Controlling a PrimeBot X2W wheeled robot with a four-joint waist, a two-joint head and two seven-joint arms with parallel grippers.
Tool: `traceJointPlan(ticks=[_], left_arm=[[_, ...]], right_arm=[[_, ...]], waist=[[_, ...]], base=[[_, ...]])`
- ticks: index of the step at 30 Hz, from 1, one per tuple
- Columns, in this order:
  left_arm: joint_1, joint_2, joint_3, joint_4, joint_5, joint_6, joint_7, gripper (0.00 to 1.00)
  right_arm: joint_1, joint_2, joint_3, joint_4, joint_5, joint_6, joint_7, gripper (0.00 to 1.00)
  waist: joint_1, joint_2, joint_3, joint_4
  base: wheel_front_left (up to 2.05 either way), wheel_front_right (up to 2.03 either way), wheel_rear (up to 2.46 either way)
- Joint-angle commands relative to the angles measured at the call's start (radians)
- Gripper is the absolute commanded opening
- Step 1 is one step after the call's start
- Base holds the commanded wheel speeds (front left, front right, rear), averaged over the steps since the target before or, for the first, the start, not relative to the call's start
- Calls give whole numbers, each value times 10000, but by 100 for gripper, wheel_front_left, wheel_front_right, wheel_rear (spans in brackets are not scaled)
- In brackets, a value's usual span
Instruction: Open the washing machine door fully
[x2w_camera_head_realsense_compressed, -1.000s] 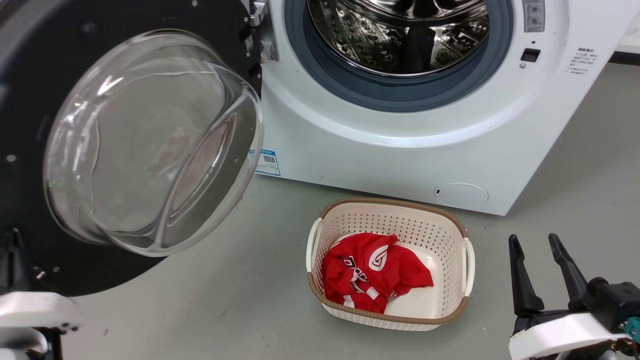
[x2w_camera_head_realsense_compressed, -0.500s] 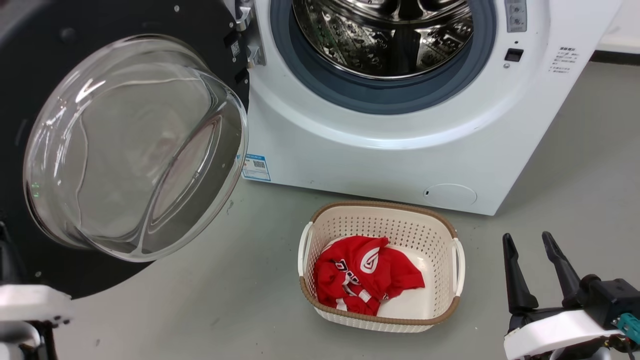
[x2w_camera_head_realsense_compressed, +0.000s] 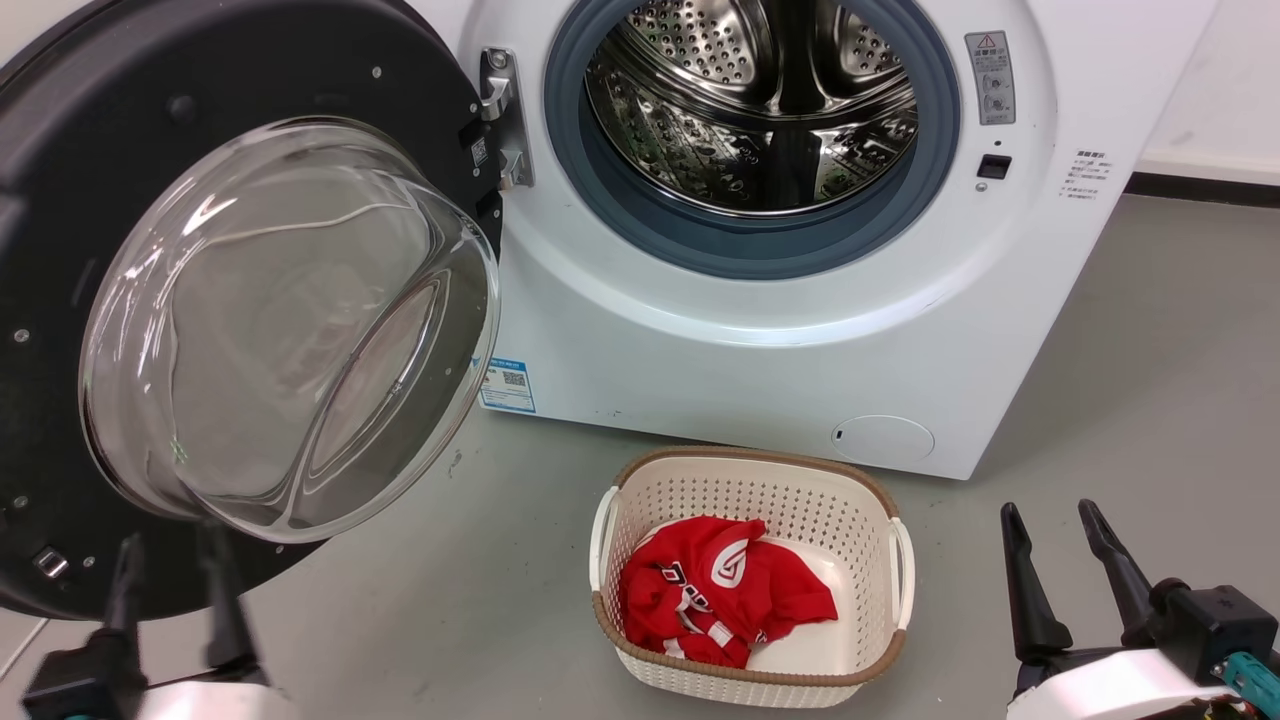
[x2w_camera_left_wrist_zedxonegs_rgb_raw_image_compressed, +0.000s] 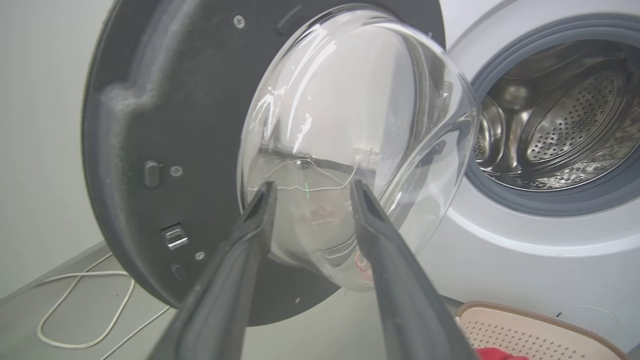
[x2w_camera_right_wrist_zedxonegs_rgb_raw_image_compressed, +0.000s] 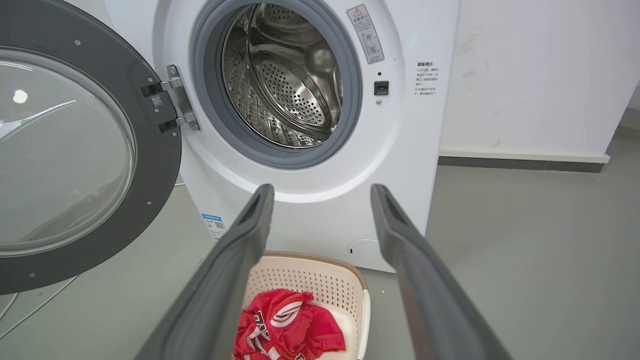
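The washing machine door (x2w_camera_head_realsense_compressed: 290, 320) stood wide open just ahead of the left gripper (x2w_camera_left_wrist_zedxonegs_rgb_raw_image_compressed: 312, 186), whose fingers were spread and held nothing. The right gripper (x2w_camera_head_realsense_compressed: 1047, 510), likewise parted and empty, hovered over grey floor (x2w_camera_head_realsense_compressed: 1150, 380). Beyond its fingertips were a basket (x2w_camera_head_realsense_compressed: 745, 480), the washing machine (x2w_camera_head_realsense_compressed: 800, 340) and a white wall (x2w_camera_right_wrist_zedxonegs_rgb_raw_image_compressed: 525, 75).

Right end effector (x2w_camera_head_realsense_compressed: 1047, 508): dark tapered fingers (x2w_camera_head_realsense_compressed: 1025, 590); white shell (x2w_camera_head_realsense_compressed: 1100, 680); teal connector (x2w_camera_head_realsense_compressed: 1245, 668).

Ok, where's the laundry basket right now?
In the head view the laundry basket sits on the floor at lower centre, just in front of the washing machine, with the right gripper off to its right.
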Motion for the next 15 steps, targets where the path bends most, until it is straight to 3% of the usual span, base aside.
traceJointPlan(ticks=[1, 15], left_arm=[[70, -144, -137, -180, 134, -46, -20, 100], [-771, -945, -1525, -142, 984, -735, -20, 100]], right_arm=[[86, 19, -26, -36, -20, -5, 37, 100], [-8, 18, -227, -431, -613, -5, 268, 100]], waist=[[0, 0, -35, 7], [0, 0, -206, -918]], base=[[0, 0, 0], [0, 0, 0]])
